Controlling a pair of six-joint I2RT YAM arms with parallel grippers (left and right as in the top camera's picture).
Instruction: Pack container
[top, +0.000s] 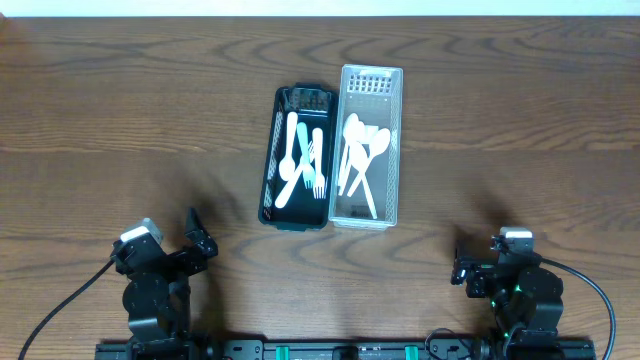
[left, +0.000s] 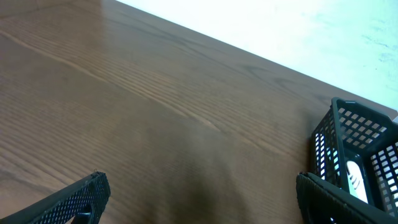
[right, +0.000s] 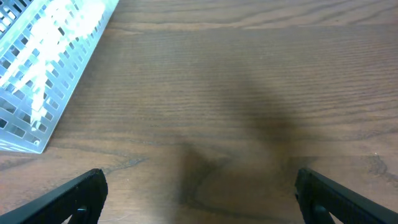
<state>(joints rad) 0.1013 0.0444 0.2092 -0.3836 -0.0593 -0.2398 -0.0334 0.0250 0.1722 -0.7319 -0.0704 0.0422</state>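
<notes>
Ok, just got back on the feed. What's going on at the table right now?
Nothing is being handled. The left gripper and the right gripper sit open and empty at the near edge of the table, well short of the baskets. At the table's middle, a black basket holding white plastic cutlery stands side by side with a clear basket holding white spoons.

You have the left basket (top: 306, 98) touching the right basket (top: 371, 82), mid-scene. Cutlery (top: 300, 150) lies in the first, spoons (top: 358, 140) in the second.
</notes>
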